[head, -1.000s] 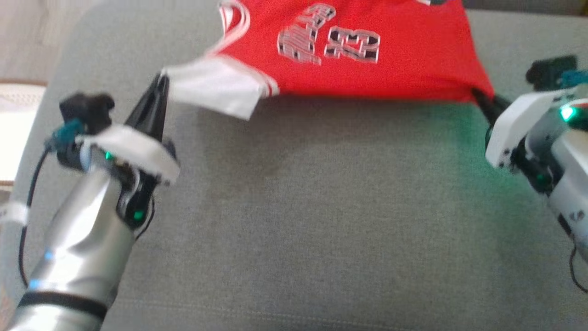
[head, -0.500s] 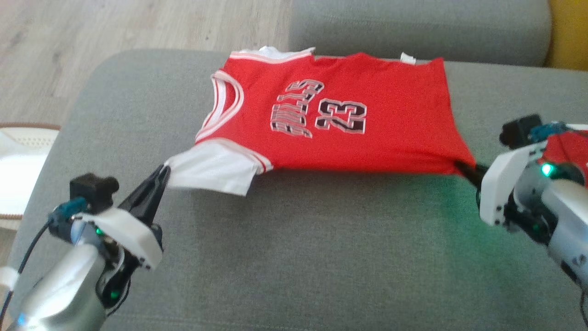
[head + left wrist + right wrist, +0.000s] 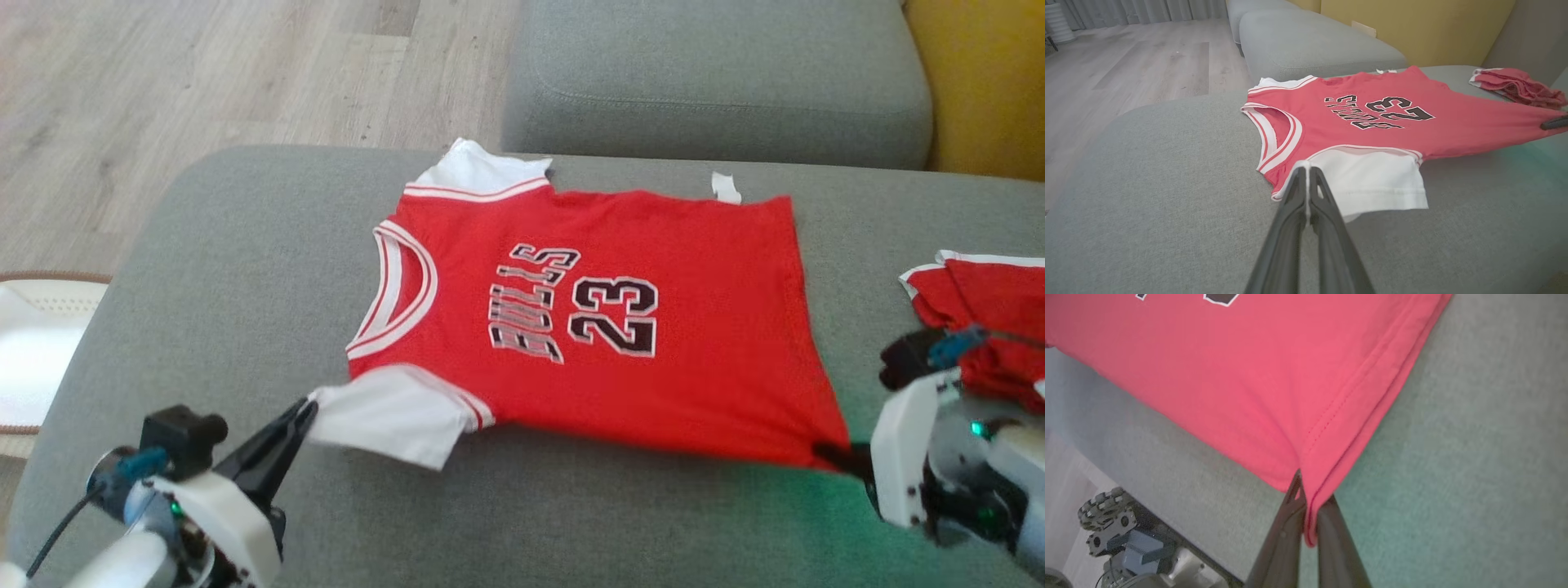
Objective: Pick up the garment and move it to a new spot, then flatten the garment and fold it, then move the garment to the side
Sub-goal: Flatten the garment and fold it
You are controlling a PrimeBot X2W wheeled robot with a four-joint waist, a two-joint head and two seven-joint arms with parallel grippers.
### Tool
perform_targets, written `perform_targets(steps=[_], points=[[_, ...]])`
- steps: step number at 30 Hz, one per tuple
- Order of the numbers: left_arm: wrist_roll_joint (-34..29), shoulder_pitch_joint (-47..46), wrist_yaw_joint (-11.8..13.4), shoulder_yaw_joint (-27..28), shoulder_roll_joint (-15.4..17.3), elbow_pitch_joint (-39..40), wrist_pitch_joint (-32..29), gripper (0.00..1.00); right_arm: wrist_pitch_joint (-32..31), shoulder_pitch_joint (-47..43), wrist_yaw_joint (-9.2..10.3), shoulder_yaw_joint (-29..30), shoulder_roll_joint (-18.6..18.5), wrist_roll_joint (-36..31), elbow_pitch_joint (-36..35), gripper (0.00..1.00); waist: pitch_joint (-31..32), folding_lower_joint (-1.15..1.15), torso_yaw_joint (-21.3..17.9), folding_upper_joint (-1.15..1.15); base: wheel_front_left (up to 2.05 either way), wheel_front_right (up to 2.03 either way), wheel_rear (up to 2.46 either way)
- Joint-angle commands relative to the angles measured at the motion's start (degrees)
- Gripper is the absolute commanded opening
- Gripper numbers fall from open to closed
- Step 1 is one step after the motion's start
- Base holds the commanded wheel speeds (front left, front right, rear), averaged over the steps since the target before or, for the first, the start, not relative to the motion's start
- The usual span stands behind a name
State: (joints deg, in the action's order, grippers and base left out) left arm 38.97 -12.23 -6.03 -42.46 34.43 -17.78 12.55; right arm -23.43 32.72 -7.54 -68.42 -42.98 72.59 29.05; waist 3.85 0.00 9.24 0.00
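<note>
Garment: red jersey [image 3: 604, 327], number side up, spread on the grey cushion [image 3: 229, 269], mid-frame in the head view
Left pincer [image 3: 304, 408]: pressed together, pinching the edge of the white sleeve [image 3: 384, 412] at the jersey's 8 o'clock
Right pincer [image 3: 823, 449]: pressed together, pinching the red hem corner at the jersey's 4 o'clock
Near edge: drawn taut between the two grips, shadow beneath it
Far edge: lies on the cushion at 12 o'clock
Other cloth: bunched red bundle [image 3: 980, 302] at 3 o'clock, apart from the jersey
</note>
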Motion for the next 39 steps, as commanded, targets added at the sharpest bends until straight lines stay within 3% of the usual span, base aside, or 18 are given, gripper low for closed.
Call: perform_targets(steps=[1,9,16,30,39], points=[[0.0,-2.6,0.5,2.4,2.9,1.9,0.0,0.0,0.1,-0.4,0.05,0.5,-2.7,0.5,-1.0,0.0,0.0,0.0,0.0,0.0,0.0,0.0,0.0],[-0.5,-2.8,2.3,2.7,5.8,7.2,-3.0,0.0,-0.8,-0.4,0.05,1.9,-4.5,1.0,-2.4,0.0,-2.0,0.0,-0.6,0.0,0.0,0.0,0.0],[-3.1,-9.5,1.8,2.3,6.0,6.9,-5.2,0.0,-6.1,3.2,0.05,3.9,-3.8,2.2,-1.3,0.0,-6.3,0.0,-1.3,0.0,0.0,0.0,0.0],[-9.4,-26.7,-1.1,-3.6,3.5,-5.3,-7.3,0.0,-14.8,14.1,0.05,7.2,0.8,-0.6,2.8,0.0,-13.5,0.0,-2.3,0.0,0.0,0.0,0.0],[-11.2,-35.6,-1.4,-8.8,-0.2,-15.4,-4.5,0.0,-17.2,17.8,0.05,8.8,3.3,-2.3,6.2,0.0,-17.3,0.0,-2.4,0.0,0.0,0.0,0.0]])
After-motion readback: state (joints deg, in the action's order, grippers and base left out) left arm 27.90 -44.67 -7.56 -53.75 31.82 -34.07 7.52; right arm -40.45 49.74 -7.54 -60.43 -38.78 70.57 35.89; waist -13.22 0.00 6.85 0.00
